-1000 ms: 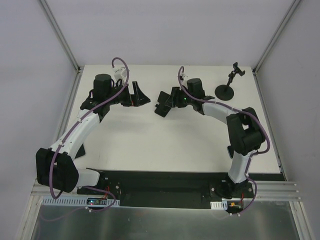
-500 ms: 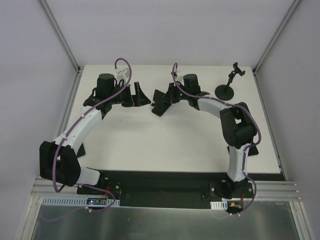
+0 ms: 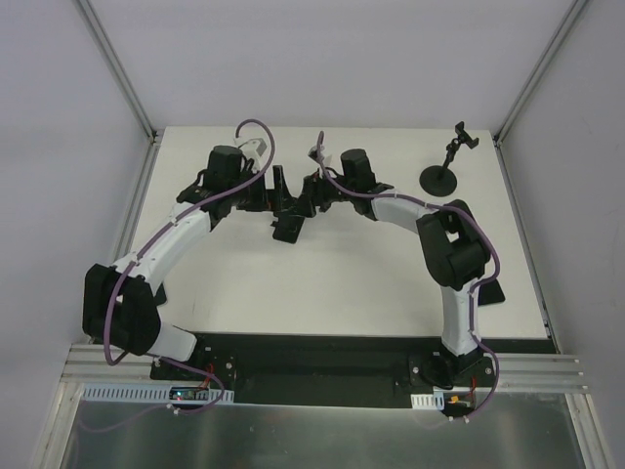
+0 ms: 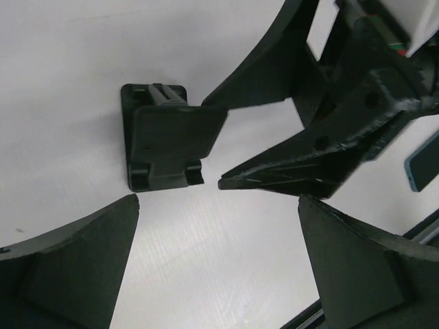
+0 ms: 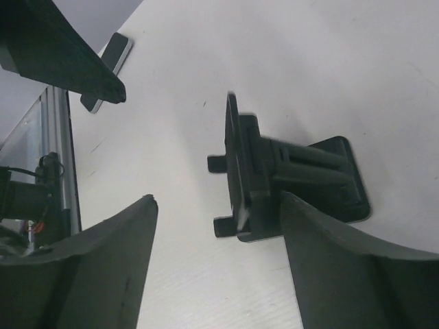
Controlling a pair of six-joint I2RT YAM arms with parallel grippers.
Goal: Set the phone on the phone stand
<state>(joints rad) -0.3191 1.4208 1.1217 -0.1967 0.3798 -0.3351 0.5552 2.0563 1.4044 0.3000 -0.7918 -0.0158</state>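
Note:
The phone stand [image 3: 439, 180], a round black disc with a thin arm and a clamp [image 3: 466, 137], stands at the far right. A dark flat phone [image 5: 110, 58] lies at the table's near left edge. A second flat slab with a teal edge [image 4: 425, 164] [image 3: 491, 291] lies near the right arm's base. My left gripper [image 3: 279, 190] [image 4: 216, 205] and right gripper [image 3: 305, 195] [image 5: 218, 199] are both open and empty. They face each other tip to tip at the table's middle, far from both slabs.
A small black folding wedge stand [image 3: 286, 228] sits on the table just below both grippers. It shows in the left wrist view [image 4: 161, 144] and in the right wrist view [image 5: 288, 178], next to the right finger. Walls close the back and sides.
My left gripper has moved down and my right gripper has swung left. They now nearly meet over the small folding stand. The phone stand has not moved.

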